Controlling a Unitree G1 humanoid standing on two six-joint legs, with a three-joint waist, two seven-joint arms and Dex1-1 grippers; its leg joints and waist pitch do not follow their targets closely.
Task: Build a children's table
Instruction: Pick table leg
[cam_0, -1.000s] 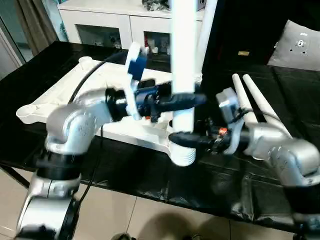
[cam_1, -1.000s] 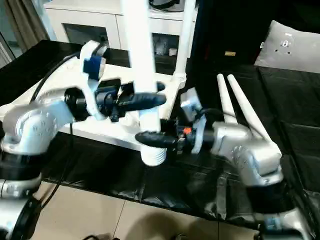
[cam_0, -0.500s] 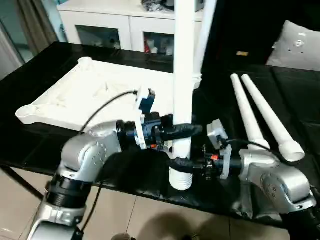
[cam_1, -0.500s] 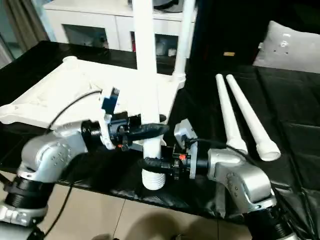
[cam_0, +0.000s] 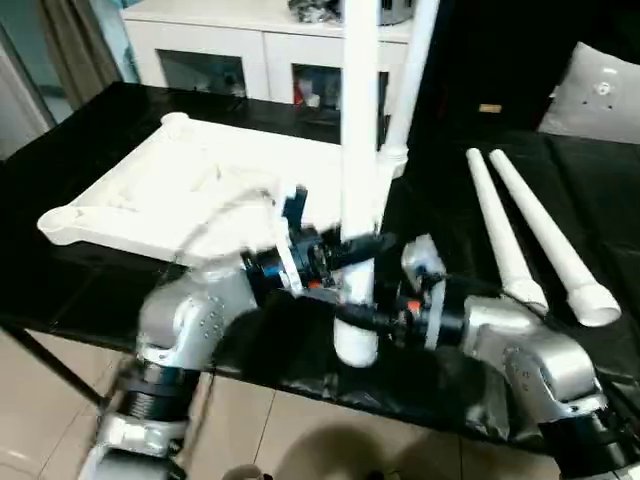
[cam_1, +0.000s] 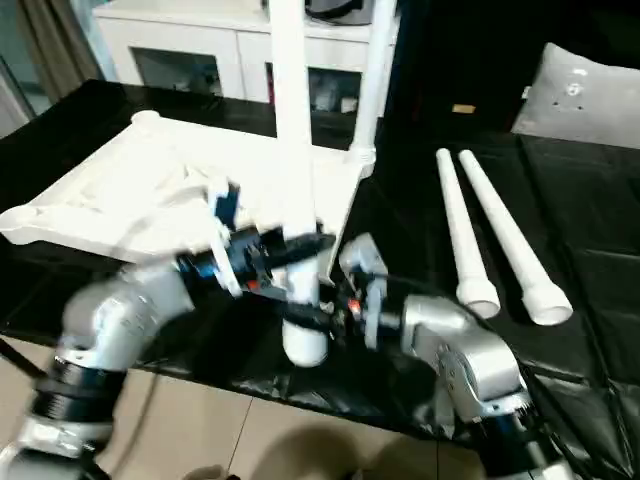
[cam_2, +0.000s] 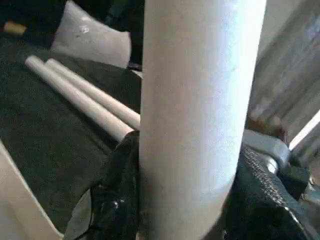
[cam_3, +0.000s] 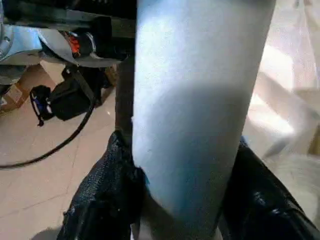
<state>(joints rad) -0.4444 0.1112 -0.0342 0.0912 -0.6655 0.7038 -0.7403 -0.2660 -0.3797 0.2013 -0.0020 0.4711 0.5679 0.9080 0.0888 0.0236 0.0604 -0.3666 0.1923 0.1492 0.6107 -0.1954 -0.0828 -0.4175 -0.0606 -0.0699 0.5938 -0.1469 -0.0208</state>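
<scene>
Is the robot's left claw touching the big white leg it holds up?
Touching. In the left wrist view the left gripper has its black fingers pressed against both sides of the upright leg, with no gap.

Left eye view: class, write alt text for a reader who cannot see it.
Both claws, left and right, grip an upright white leg at a black table's near edge. The upturned tabletop lies left; two loose legs lie right.

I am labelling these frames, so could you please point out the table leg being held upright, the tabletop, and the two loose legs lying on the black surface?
Held leg (cam_0: 358, 150), left eye view, mid shaft.
Tabletop (cam_0: 150, 195), left eye view, ribbed underside.
Loose legs (cam_1: 462, 235), right eye view, shaft of the nearer-to-centre leg.
</scene>
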